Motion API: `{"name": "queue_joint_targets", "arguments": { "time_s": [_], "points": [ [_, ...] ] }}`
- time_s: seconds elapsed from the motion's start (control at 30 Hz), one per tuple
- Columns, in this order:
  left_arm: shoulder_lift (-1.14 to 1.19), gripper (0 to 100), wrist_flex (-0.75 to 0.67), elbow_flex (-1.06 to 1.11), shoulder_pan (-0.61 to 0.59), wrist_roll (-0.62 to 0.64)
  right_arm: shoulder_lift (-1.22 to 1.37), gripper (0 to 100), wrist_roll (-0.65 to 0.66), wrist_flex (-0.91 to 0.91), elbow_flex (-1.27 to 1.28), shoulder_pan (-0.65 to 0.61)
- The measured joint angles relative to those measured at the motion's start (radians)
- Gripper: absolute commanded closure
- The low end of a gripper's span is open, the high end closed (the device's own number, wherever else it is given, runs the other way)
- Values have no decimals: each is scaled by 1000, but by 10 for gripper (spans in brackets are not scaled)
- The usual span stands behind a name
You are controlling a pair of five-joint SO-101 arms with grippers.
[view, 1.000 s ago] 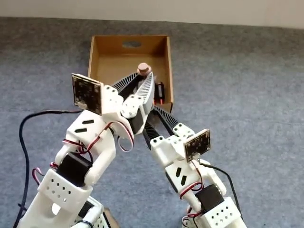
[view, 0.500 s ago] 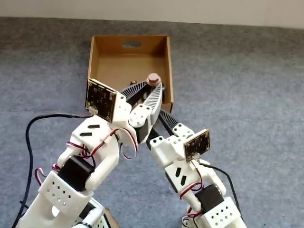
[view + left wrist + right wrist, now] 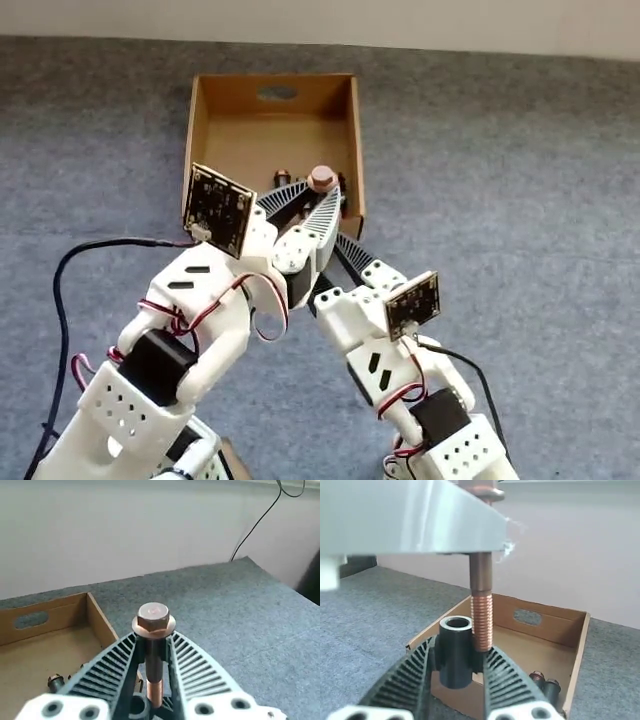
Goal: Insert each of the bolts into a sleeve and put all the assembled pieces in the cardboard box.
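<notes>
My left gripper (image 3: 152, 642) is shut on a copper bolt (image 3: 153, 619), held upright with its flanged head on top. In the high view the bolt (image 3: 321, 180) hangs over the near right corner of the cardboard box (image 3: 272, 128). My right gripper (image 3: 457, 652) is shut on a black sleeve (image 3: 455, 652), bore facing up, just below the left gripper. The bolt's threaded end (image 3: 482, 622) stands right beside the sleeve's rim, not in the bore. Its tip is in plain view beside the sleeve, just above a finger.
Two assembled pieces (image 3: 544, 684) lie in the box by its near right corner, also seen as dark pieces (image 3: 55, 681) in the left wrist view. The box wall (image 3: 572, 645) rises close behind the sleeve. Grey carpet (image 3: 500, 160) surrounds the box.
My left gripper carried the bolt right and back toward the near side, from over the box's inside to its near right corner above the sleeve. The right arm shifted only slightly.
</notes>
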Motion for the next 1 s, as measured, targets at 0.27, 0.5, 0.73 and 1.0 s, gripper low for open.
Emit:
{"name": "queue_joint_targets", "arguments": {
  "time_s": [0.27,0.5,0.73,1.0],
  "points": [
    [0,992,2,-29,0,0,0,993,0,0,-2,0],
    [0,992,2,-29,0,0,0,993,0,0,-2,0],
    [0,992,5,-81,-80,0,0,993,0,0,-2,5],
    [0,992,5,-98,-92,0,0,993,0,0,-2,3]
  ]
}}
